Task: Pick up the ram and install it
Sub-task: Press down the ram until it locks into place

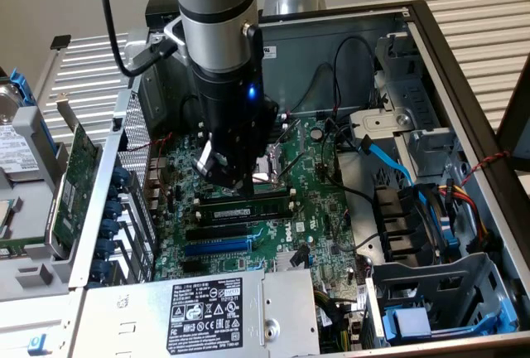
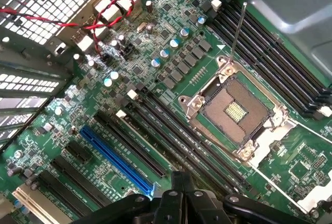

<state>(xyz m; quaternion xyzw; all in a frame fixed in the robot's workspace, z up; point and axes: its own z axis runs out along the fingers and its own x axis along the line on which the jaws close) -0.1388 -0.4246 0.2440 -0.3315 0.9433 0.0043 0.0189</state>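
The arm's black gripper (image 1: 236,177) is hanging low inside the open grey metal computer case (image 1: 464,68), its fingers drawn together with nothing showing between them; right beneath it the long, thin green ram stick (image 1: 248,208) is lying lengthwise along the black memory slots (image 2: 171,130) of the green motherboard (image 2: 171,58), beside the empty silver processor socket (image 2: 236,111); to my eye the placing is looking mostly done, though I cannot tell whether the stick is sitting fully latched
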